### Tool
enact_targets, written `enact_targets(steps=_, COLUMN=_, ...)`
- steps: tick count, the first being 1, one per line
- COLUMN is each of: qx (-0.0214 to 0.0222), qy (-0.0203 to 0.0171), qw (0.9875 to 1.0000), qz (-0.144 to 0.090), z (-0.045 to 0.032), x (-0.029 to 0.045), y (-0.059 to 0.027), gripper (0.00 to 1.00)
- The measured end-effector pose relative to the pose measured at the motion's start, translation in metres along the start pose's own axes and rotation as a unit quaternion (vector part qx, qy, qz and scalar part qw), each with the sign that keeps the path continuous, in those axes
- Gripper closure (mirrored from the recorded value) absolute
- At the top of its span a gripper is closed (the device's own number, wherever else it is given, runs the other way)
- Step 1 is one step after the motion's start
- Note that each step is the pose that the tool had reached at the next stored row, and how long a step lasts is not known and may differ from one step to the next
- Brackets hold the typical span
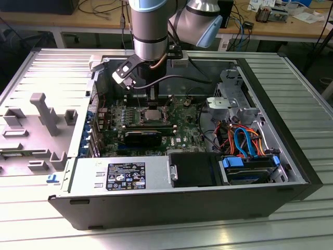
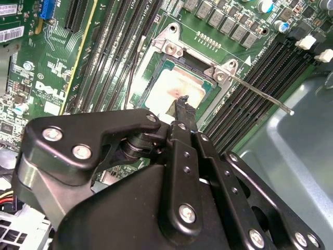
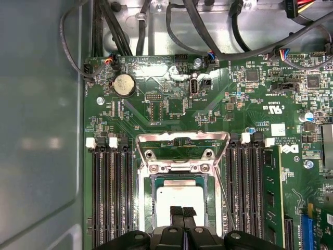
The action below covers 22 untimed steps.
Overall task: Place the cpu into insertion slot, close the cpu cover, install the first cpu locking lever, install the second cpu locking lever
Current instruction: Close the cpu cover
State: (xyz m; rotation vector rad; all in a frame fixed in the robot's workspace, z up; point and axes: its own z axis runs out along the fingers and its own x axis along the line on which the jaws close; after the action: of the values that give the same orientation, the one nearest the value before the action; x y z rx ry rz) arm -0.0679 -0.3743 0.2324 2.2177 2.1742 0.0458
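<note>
The cpu (image 3: pixel 179 194) lies flat in the insertion slot (image 3: pixel 150 200) on the green board, its dull silver top facing up. It also shows in the second wrist view as the cpu (image 2: pixel 171 86), and in the exterior view as the cpu (image 1: pixel 153 114). The cpu cover (image 3: pixel 182 137) is swung open, standing off the far side of the slot. My gripper (image 3: pixel 182 212) is shut, its fingertips together right over the chip's near edge, as the gripper (image 2: pixel 182 101) tip also shows. A thin locking lever (image 2: pixel 260 95) sticks out beside the slot, unlatched.
Long black memory slots (image 3: pixel 109 198) flank the socket on both sides. Bundled cables (image 3: pixel 208 36) run along the case wall beyond the board. A drive cage (image 1: pixel 231 99) and orange and blue cables (image 1: pixel 244 140) sit at the exterior view's right. The case's metal wall (image 2: pixel 291 151) is close by.
</note>
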Motion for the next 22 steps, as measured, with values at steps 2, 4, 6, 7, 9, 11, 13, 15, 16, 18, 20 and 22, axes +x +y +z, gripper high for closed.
enact_targets(steps=2, qx=0.0, qy=0.0, qw=1.0, qz=0.0, z=-0.0004, x=0.0, y=0.0, gripper=0.89)
enact_targets(steps=4, qx=0.0, qy=0.0001, qw=1.0, qz=0.0, z=-0.0007, x=0.0, y=0.0, gripper=0.89)
enact_targets(steps=6, qx=0.0, qy=0.0, qw=1.0, qz=0.0, z=-0.0012, x=0.0, y=0.0001, gripper=0.89)
enact_targets(steps=7, qx=0.0, qy=0.0, qw=1.0, qz=0.0, z=-0.0014, x=0.0, y=0.0001, gripper=0.89)
enact_targets(steps=9, qx=0.0, qy=0.0, qw=1.0, qz=0.0, z=-0.0014, x=0.0, y=0.0001, gripper=0.89)
enact_targets(steps=11, qx=0.0, qy=-0.0001, qw=1.0, qz=0.0, z=-0.0017, x=0.0, y=0.0001, gripper=0.89)
enact_targets(steps=13, qx=0.0001, qy=-0.0002, qw=1.0, qz=0.0, z=-0.0024, x=0.0, y=0.0001, gripper=0.89)
enact_targets(steps=15, qx=0.0, qy=-0.0001, qw=1.0, qz=0.0, z=-0.0036, x=0.0, y=0.0001, gripper=0.89)
enact_targets(steps=16, qx=0.0, qy=-0.0001, qw=1.0, qz=0.0, z=-0.0042, x=0.0, y=0.0002, gripper=0.89)
enact_targets(steps=18, qx=0.0, qy=0.0, qw=1.0, qz=0.0, z=-0.0046, x=0.0, y=0.0002, gripper=0.89)
enact_targets(steps=20, qx=0.0, qy=-0.0001, qw=1.0, qz=0.0, z=-0.006, x=0.0, y=0.0003, gripper=0.89)
enact_targets(steps=22, qx=-0.0001, qy=-0.0001, qw=1.0, qz=0.0, z=-0.0068, x=0.0001, y=0.0004, gripper=0.89)
